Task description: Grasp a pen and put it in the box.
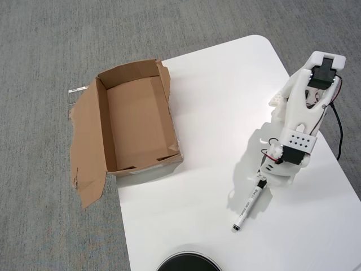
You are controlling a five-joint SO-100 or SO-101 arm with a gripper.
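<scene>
**Arm poised over the capped end of the pen**

In the overhead view, a white table (pixel 214 101) with a rounded corner is seen over grey carpet (pixel 45 34). The pen (pixel 249 204) is laid flat on the table at the lower right, slanted, with one black end toward the bottom of the picture and the other end tucked beneath the arm's head. The white arm (pixel 302 121) is reached down from the right edge of the table, and the gripper (pixel 263 179) is placed directly over the pen's upper end. The fingers are hidden under the arm's own body, so it cannot be told whether they are spread or closed on the pen. A black cable (pixel 338 127) is trailed along the arm's right side.

The box (pixel 138 121) is set well apart from the pen, at the table's left edge, partly overhanging the carpet. Its interior is shown open, and one wide flap (pixel 87 147) is spread flat to the left. A dark round object (pixel 187 262) is cut off at the bottom edge.
</scene>
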